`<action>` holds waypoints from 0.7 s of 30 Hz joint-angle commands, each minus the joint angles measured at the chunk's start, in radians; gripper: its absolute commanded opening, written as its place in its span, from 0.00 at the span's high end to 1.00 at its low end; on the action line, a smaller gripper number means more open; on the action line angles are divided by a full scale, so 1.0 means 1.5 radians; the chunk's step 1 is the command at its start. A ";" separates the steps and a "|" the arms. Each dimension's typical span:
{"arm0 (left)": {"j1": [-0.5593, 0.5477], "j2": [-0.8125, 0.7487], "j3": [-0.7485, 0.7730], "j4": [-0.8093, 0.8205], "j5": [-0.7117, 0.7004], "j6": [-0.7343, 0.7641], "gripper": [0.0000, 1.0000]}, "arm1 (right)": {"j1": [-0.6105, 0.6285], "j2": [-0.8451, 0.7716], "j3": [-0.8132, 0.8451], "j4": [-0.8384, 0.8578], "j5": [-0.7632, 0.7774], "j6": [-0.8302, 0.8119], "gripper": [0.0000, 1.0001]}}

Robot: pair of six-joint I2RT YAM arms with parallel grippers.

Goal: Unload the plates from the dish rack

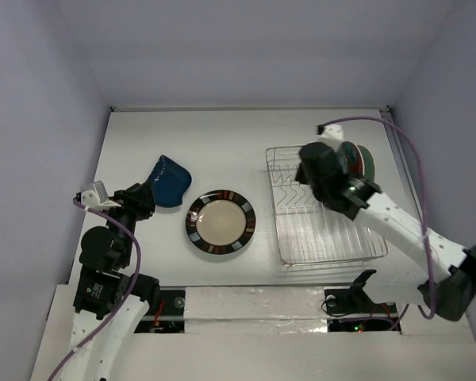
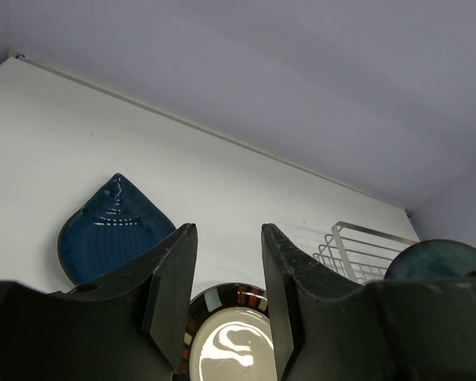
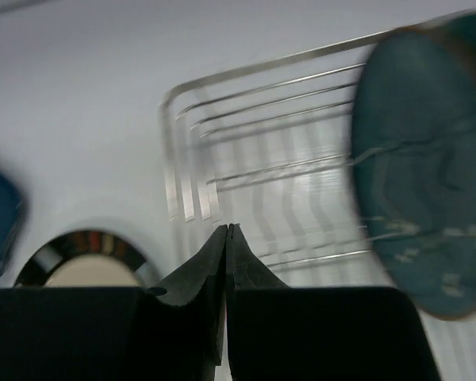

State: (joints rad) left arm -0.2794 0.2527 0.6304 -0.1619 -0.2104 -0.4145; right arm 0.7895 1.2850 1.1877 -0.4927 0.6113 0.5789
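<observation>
Rack status: the glossy teal plate point(image 1: 363, 163) stands on edge in the far right corner of the dish rack point(image 1: 331, 262), propped upright by the prongs. Whether a second plate leans against it I cannot tell. The rack sits toward the right edge of the tabletop point(image 1: 222, 135). Two plates lie flat outside it, apart from each other: dark blue plate point(image 1: 168, 181) toward the left edge, and cream plate point(image 1: 220, 222) with dark patterned rim about midway along the near edge. Right gripper point(image 3: 228, 226) is clenched tip to tip on nothing, over the rack's far left part beside the teal plate. Judged: it must open before it can take the rim. Left gripper point(image 2: 228, 230) is parted and empty, hovering by the blue plate, out of the right arm's way.
</observation>
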 commanded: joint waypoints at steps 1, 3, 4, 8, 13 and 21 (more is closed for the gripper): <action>0.003 -0.009 -0.003 0.025 0.002 -0.001 0.65 | -0.095 -0.090 -0.035 -0.108 0.094 -0.014 0.95; 0.003 -0.008 -0.003 0.024 0.002 -0.001 0.65 | -0.133 -0.142 -0.057 -0.110 0.081 -0.041 0.71; 0.003 -0.008 -0.002 0.024 0.002 -0.001 0.65 | -0.148 -0.150 -0.061 -0.116 0.081 -0.044 0.67; 0.003 -0.006 -0.002 0.025 0.002 -0.002 0.65 | -0.186 -0.146 -0.050 -0.150 0.095 -0.058 0.33; 0.003 -0.004 -0.002 0.025 0.002 -0.002 0.65 | -0.225 -0.076 -0.037 -0.161 0.095 -0.072 0.29; 0.003 -0.005 -0.003 0.026 0.002 0.000 0.65 | -0.253 0.041 -0.014 -0.136 0.125 -0.112 0.52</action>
State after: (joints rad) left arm -0.2794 0.2474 0.6304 -0.1619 -0.2104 -0.4145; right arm 0.4187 1.3067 1.1175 -0.6968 0.7238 0.4381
